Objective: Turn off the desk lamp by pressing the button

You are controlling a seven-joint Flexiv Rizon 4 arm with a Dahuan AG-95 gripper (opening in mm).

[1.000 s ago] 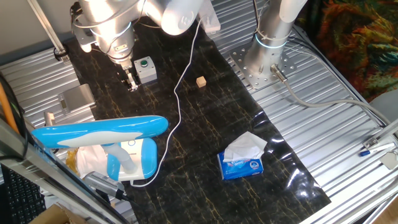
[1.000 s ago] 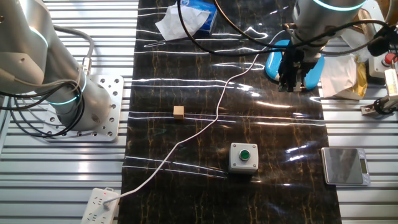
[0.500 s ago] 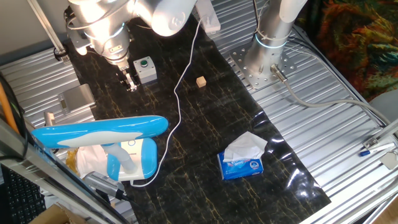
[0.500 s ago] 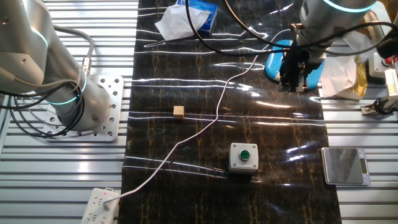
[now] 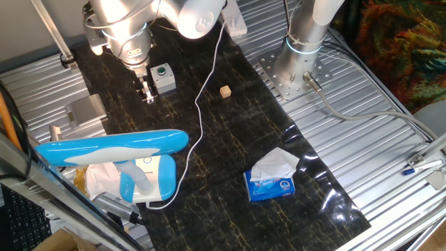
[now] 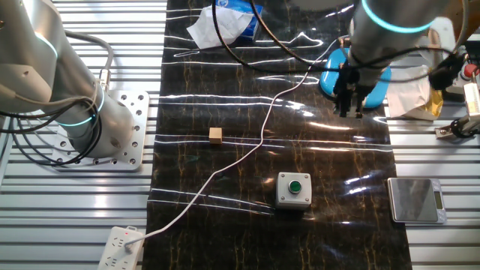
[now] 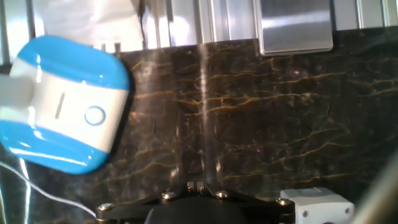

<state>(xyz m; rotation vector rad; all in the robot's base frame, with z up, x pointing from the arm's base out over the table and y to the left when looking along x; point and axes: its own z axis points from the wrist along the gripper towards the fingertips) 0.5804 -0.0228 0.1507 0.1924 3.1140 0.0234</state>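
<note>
Although the glossy sky-blue and white folding desk lamp (image 5: 118, 157) lies at the near end of the dark marbled mat (image 5: 230, 139), folded over its rounded base (image 7: 62, 102), its ringed round button (image 7: 94, 116) is not yet touched. Beyond it, well apart, the two-finger gripper (image 5: 147, 93) hangs over bare mat beside a grey box with a green push-button (image 5: 162, 75); nothing is held, and the fingers are closed together. Judged so, the approach and the press are both left.

Bright, sharp; glare streaks on mat (image 6: 270, 142)
</note>
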